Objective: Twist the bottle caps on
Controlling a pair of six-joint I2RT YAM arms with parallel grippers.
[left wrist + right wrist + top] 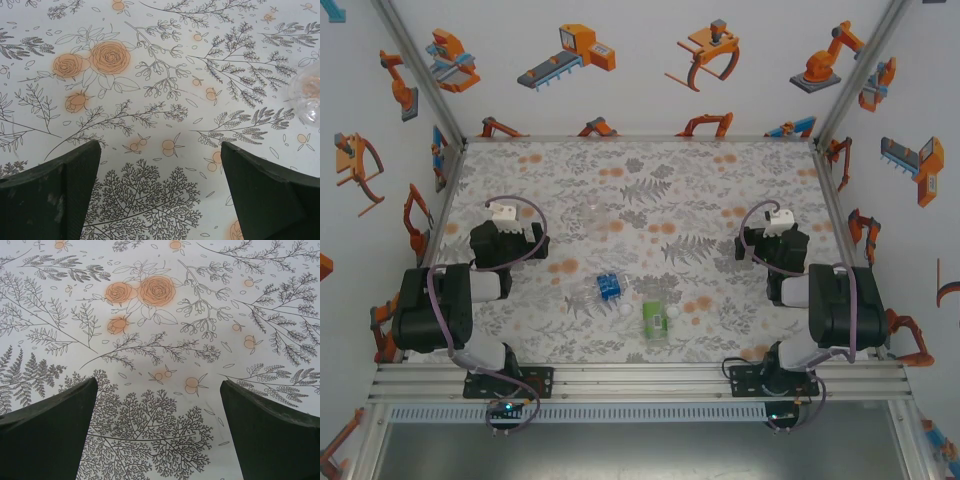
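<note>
**Holdings.** Left gripper (160, 145) is over bare cloth toward the worktop's (720, 170) left edge, fingers spread wide and empty. Right gripper (159, 382) is the same, toward the right edge. Blue-labelled bottle (608, 288) and green-labelled bottle (655, 320) lie on their sides by the middle of the near edge. Plain bottle (307, 95) sits nearer the centre, posture unclear. First cap (628, 309) and second cap (672, 313) flank the green-labelled bottle; a third cannot be made out.

**Hazards.** The lying bottles would likely roll if nudged. Thin walls may buckle under a squeeze. A small cap could skid or flip from the fingertips, and one set on tilted would cross-thread. The plain bottle is nearly lost against the print.

**Materials.** Clear thin plastic cylinders, smooth white round caps, matte cloth with grey ferns and orange roses, and dark wedge-shaped fingers.
</note>
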